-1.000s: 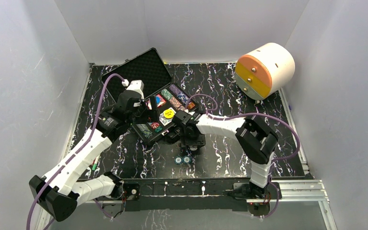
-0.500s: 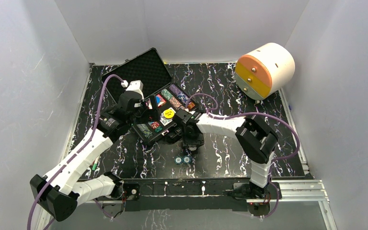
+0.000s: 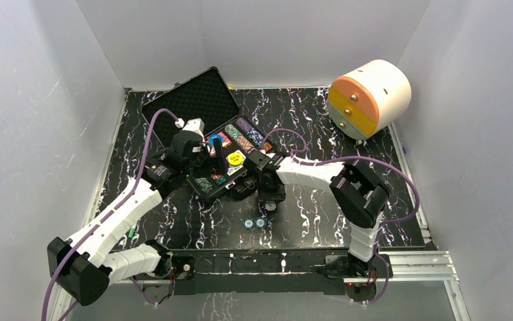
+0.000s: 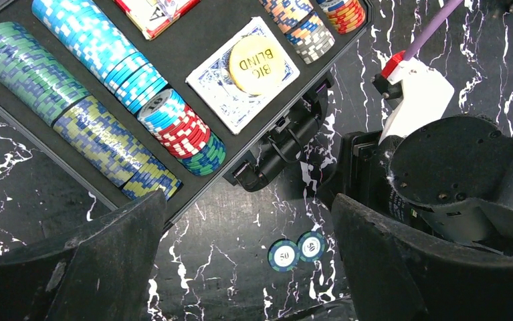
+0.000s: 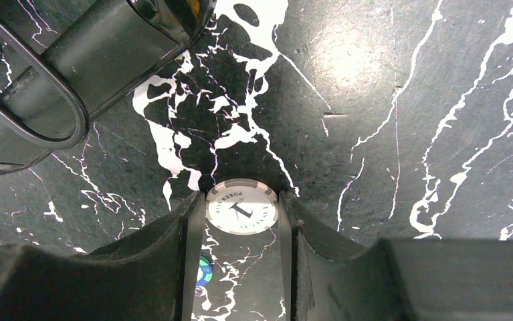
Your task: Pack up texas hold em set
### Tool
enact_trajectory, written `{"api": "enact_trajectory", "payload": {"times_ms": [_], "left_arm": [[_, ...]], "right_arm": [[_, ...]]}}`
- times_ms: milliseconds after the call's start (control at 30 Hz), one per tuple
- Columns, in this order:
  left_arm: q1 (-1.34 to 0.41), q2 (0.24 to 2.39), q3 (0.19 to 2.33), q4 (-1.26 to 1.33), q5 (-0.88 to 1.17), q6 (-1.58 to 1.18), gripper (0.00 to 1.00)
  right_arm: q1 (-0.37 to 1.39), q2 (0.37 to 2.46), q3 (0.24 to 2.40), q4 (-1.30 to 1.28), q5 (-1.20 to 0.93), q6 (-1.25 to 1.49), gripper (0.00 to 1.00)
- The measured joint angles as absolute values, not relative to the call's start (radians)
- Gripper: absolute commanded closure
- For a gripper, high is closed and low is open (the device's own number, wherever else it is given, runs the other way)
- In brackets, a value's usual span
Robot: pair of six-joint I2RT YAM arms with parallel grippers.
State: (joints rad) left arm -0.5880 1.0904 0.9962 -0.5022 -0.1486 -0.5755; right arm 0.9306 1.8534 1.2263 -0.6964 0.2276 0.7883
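The black case [image 3: 193, 100] lies open at the back left, its tray [image 4: 193, 30] holding rows of multicoloured chips [image 4: 99, 134], a blue card deck [image 4: 217, 93] with the yellow "BIG BLIND" button [image 4: 261, 64] on it, and a red deck [image 4: 153, 10]. My left gripper [image 4: 247, 207] hangs open over the tray's near edge. Below it two blue-green "50" chips [image 4: 298, 251] lie on the table. My right gripper [image 5: 242, 197] is down on the table by the case handle [image 5: 39, 100], its fingers shut on the edges of a white poker chip [image 5: 242, 210].
A big white cylinder with orange-yellow drawers [image 3: 368, 97] lies at the back right. White walls close in the black marbled table [image 3: 320, 134] on three sides. The two loose chips [image 3: 254, 223] lie just in front of the right gripper [image 3: 267, 202].
My right gripper's jaws have narrowed onto the white chip. The left arm has swung a little to the right, further over the case tray.
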Motion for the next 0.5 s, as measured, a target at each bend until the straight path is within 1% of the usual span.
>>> {"api": "enact_trajectory", "payload": {"times_ms": [67, 100, 200, 333, 500], "left_arm": [[-0.588, 1.090, 0.994, -0.501, -0.142, -0.580, 0.06], [-0.588, 1.090, 0.992, -0.501, -0.141, -0.581, 0.06], [-0.588, 1.090, 0.988, -0.501, -0.136, -0.585, 0.06], [-0.588, 1.090, 0.987, -0.500, -0.132, -0.588, 0.05], [-0.588, 1.090, 0.982, -0.494, -0.126, -0.588, 0.05]], "right_arm": [[0.931, 1.853, 1.226, -0.697, 0.226, 0.788, 0.44], [0.930, 1.853, 1.227, -0.697, 0.226, 0.789, 0.42], [0.930, 1.853, 1.228, -0.698, 0.228, 0.786, 0.39], [0.929, 1.854, 1.230, -0.709, 0.230, 0.786, 0.39], [0.930, 1.860, 1.236, -0.711, 0.225, 0.781, 0.45]]}}
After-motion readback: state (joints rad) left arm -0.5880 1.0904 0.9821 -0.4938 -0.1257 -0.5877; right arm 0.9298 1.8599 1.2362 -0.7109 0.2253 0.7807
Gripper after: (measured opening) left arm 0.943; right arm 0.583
